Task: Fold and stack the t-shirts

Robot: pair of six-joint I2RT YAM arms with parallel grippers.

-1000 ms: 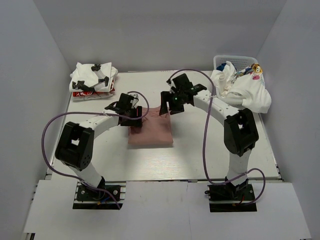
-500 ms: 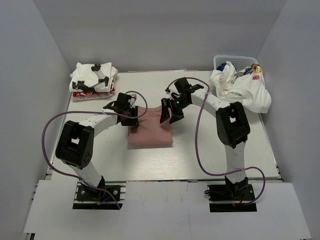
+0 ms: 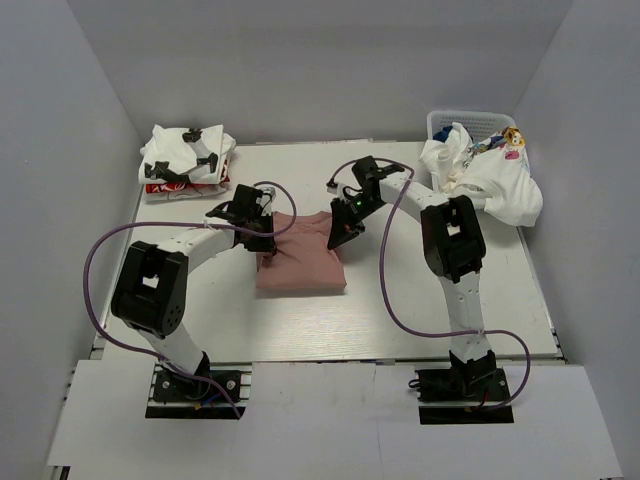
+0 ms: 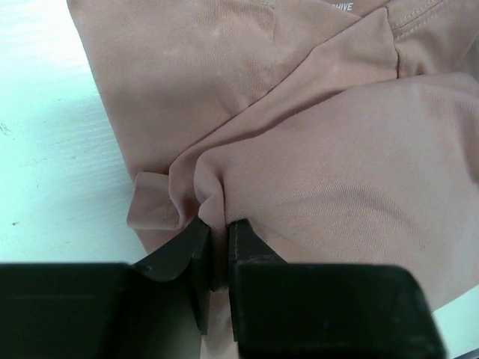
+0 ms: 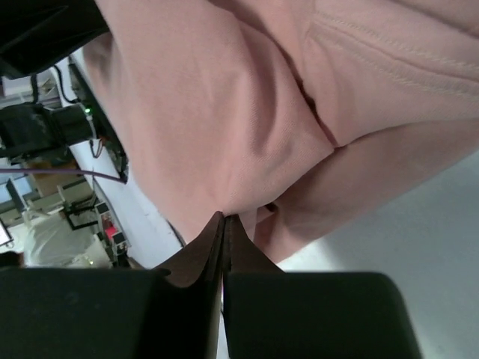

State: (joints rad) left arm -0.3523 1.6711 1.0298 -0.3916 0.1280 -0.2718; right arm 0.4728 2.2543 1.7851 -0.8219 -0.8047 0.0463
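Pink tee [image 3: 300,265]: lies part-folded at the centre of the table [image 3: 400,310], a rough rectangle with its far edge bunched.
Left pincer [image 3: 262,238]: clamped on a pucker of cloth at the tee's 10 o'clock corner.
Right pincer [image 3: 340,235]: closed tight on a fold at the tee's 2 o'clock corner.
Why held so: with 2 matching grips on the far edge, I judge the arms mean to carry that edge together and keep the next fold straight.
Other tees: a folded stack [image 3: 185,160] sits at the table's 10 o'clock. Loose tees [image 3: 490,185] spill over the basket [image 3: 470,118] at 2 o'clock, well apart from the pink one.
Change: 1 s ago the right pincer was nearer 12 o'clock open above the corner. It has since come down toward 6 o'clock, while the left pincer has barely shifted.
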